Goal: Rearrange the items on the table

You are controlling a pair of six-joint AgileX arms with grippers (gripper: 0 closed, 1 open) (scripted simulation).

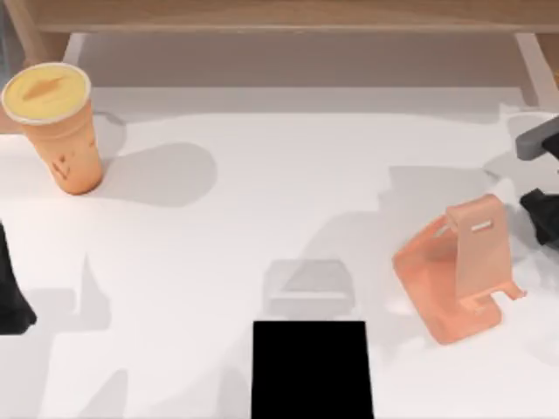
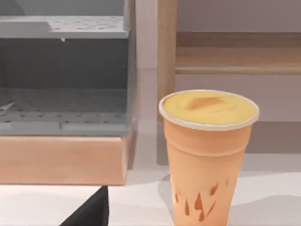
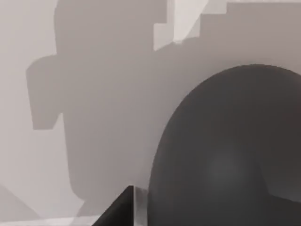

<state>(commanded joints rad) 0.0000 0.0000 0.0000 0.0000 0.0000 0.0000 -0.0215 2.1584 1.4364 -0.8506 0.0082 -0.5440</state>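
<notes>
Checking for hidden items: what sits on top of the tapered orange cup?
A flat yellow lid covers the tapered orange cup at the table's far left; the lid hides whatever is inside.

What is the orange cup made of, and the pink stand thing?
The orange cup looks like matte paper or thin plastic, with a smooth yellow lid rimmed in white. The phone stand looks like moulded matte plastic: one even salmon colour, rounded edges. Neither is certain.

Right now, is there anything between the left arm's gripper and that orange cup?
Nothing visible. In the top view the orange cup stands at the table's far left, the left gripper sits nearer at the left edge, with bare white surface between. The phone stand is far right.
</notes>
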